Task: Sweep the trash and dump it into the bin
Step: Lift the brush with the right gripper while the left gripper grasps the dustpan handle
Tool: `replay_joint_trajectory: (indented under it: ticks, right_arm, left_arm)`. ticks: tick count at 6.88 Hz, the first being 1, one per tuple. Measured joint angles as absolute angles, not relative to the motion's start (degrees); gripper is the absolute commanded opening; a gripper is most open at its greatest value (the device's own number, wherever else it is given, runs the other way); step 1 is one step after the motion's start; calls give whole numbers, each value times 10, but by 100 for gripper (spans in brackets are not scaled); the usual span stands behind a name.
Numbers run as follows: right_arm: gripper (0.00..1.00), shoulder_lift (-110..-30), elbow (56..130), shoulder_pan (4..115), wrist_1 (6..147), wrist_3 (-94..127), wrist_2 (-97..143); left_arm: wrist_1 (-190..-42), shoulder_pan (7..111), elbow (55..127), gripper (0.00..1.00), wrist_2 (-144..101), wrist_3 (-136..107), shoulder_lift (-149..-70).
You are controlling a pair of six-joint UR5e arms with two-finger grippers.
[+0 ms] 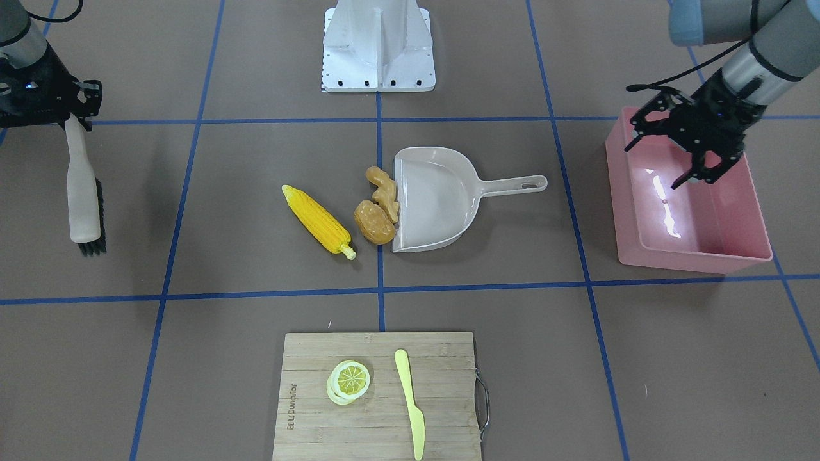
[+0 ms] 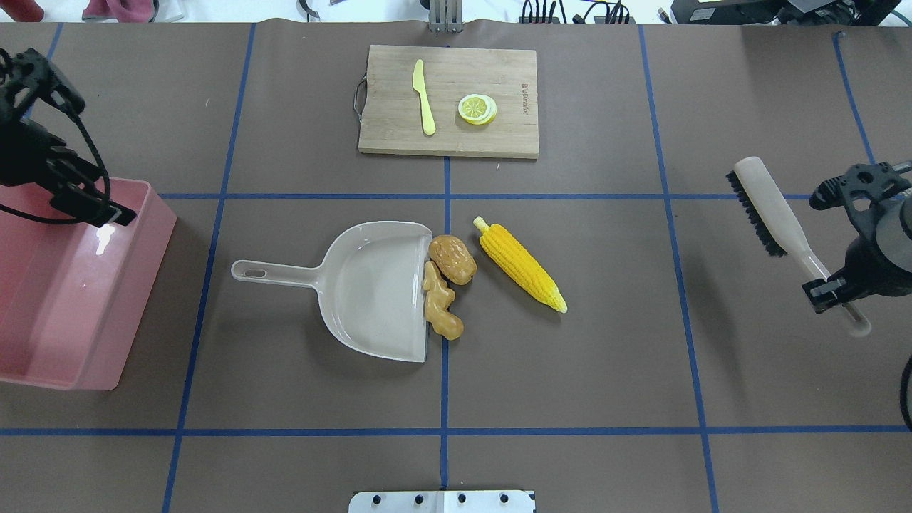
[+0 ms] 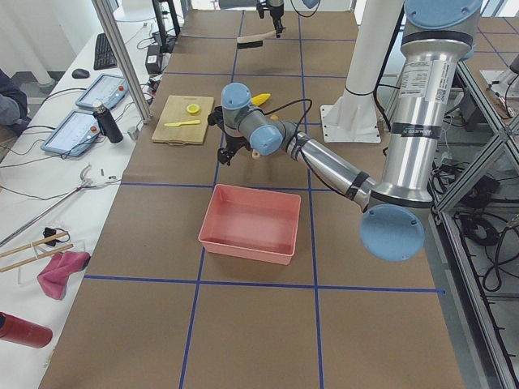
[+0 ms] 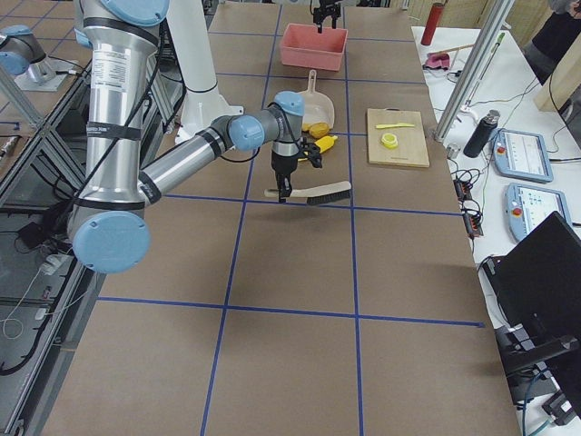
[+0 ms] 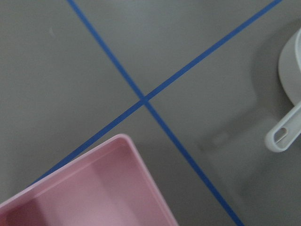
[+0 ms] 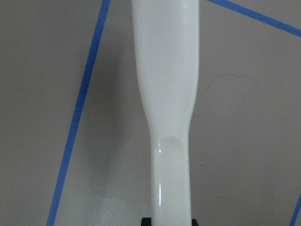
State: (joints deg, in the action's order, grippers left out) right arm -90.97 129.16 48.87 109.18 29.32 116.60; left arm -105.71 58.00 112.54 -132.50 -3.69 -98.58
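The yellow corn cob (image 1: 318, 221) (image 2: 522, 266), the knobbly tan ginger piece (image 1: 382, 192) (image 2: 440, 310) and the golden-brown potato lump (image 1: 373, 223) (image 2: 452, 258) lie on the table. The ginger and potato touch the mouth of the empty beige dustpan (image 1: 435, 198) (image 2: 370, 285). The pink bin (image 1: 692, 256) (image 2: 153, 235) (image 5: 117, 188) holds nothing. My left gripper (image 1: 653, 168) (image 2: 92, 206) hangs open and empty over the bin's far end. My right gripper (image 1: 72, 121) (image 2: 832, 291) is shut on the handle of a white brush (image 1: 83, 192) (image 2: 773, 206) (image 6: 164, 94), far from the trash.
A wooden cutting board (image 1: 307, 384) (image 2: 513, 135) with a lemon slice (image 1: 350, 379) and a pale yellow knife (image 1: 410, 400) lies on the far side from the robot. The white robot base (image 1: 378, 45) stands behind the dustpan. Blue tape lines cross the brown table.
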Motion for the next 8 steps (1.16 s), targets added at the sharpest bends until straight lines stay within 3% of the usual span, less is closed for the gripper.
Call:
replay_joint_trajectory:
  ticks: [2,4,8]
  right_arm:
    - [0,-785,1252,469,1201,323,1152]
    - [0,-699,1192,412,1219,424,1133]
    - [0,-672,1170,302,1200,551,1108]
  left_arm:
    - [-1123,496,1115,99,-1230,-24,-1006]
    - [-1142,467,1127,99,-1195,104,-1006]
    - [-1148,451,1060,99,-1229,234,-1020]
